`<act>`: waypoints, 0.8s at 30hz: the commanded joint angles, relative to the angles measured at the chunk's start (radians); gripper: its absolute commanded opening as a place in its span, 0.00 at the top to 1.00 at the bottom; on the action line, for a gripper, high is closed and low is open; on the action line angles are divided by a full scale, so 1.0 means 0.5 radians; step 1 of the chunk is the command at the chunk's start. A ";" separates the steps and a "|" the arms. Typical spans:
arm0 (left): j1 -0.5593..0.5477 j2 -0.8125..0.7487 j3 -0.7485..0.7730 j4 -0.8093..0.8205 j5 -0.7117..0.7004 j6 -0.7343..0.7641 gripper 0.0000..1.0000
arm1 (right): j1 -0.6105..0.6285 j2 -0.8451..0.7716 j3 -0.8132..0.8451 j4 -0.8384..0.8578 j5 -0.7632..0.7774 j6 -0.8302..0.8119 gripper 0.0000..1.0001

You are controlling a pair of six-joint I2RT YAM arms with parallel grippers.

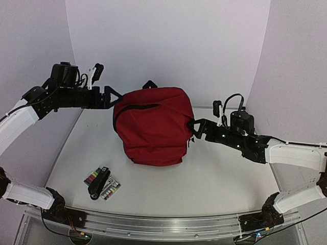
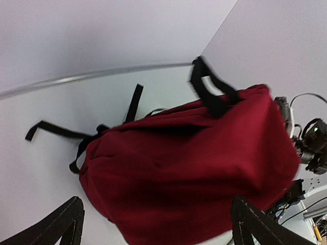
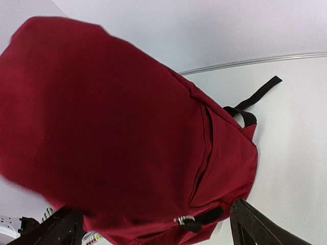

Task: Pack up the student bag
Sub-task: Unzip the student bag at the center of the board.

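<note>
1. Student bag (image 1: 152, 125): a dark red backpack resting on the white surface (image 1: 219, 178), at its middle and somewhat toward the far side. It is the largest object in view. A black zipper line curves across its upper left part.
2. Carry handle (image 1: 149, 84): a black loop at the far top edge of the bag.
3. Shoulder straps (image 2: 56, 131): black webbing lying on the surface beside the bag, seen from the left wrist view.
4. Left gripper (image 1: 116, 98): raised at the bag's far left corner, just beside the fabric. The jaws are spread wide and hold nothing. In the wrist view its fingers (image 2: 66, 219) frame the bag from either side.
5. Right gripper (image 1: 194, 128): halfway up the bag's right flank, close to a black side strap. The jaws are likewise spread apart and empty. Its fingers (image 3: 250, 219) stand right at the red fabric.
6. Small items (image 1: 102, 185): a dark object lying with colour-striped packets on the near left of the surface, well apart from the bag. Finer detail is too small to tell.
</note>
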 commanded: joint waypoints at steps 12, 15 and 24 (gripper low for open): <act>0.001 -0.287 -0.885 0.501 0.547 -0.304 0.00 | 0.247 0.427 0.280 0.385 0.049 0.037 1.00; 0.001 -0.379 -0.963 0.611 0.535 -0.315 0.01 | 0.258 0.428 0.329 0.400 0.075 0.093 1.00; 0.001 -0.175 -0.707 0.905 0.909 -0.364 0.70 | 0.302 0.154 0.516 0.254 0.072 0.134 1.00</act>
